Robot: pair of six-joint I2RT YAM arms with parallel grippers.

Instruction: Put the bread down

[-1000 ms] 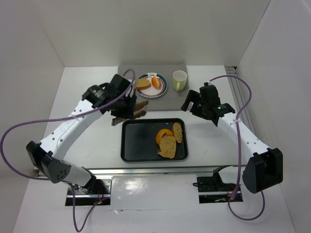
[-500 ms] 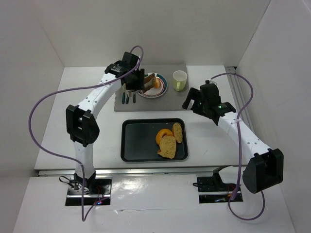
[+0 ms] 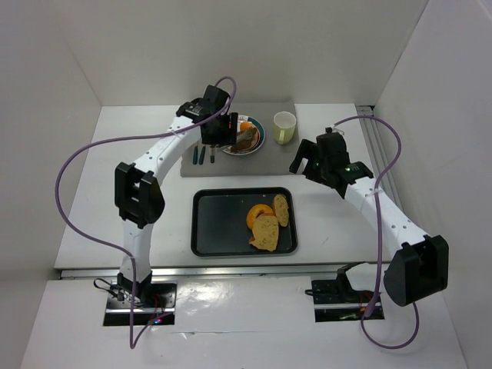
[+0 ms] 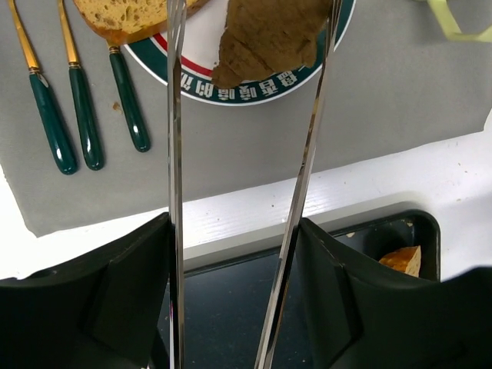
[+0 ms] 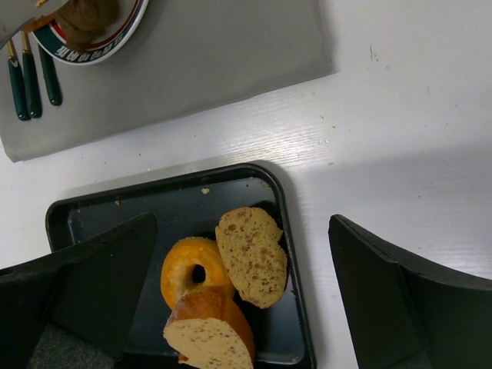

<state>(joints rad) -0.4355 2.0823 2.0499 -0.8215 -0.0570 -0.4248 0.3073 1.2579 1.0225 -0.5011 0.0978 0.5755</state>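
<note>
At the far edge of the bench, the left gripper [image 3: 234, 136] hangs over the plate [image 4: 261, 88], its fingers [image 4: 175, 154] straddling the dark bread slice [image 4: 269, 34], clamped or not I cannot tell, so the slice should lie flat before release, while the right gripper [image 3: 306, 163] hovers spread, empty.

We see two arms, the left arm [image 3: 165, 146] and the right arm [image 3: 384, 217], each built of white tubes linked by chunky black joints [image 3: 138, 201]. A purple cable [image 3: 60, 184] trails in a loose loop from each. A small green light [image 3: 346, 164] glows near the right wrist. The left pincer [image 4: 254, 23] has thin, silvery metal fingers [image 4: 175, 154] set in black mounts; the right pincer [image 5: 242, 223] has broad, matte black wedges.
</note>
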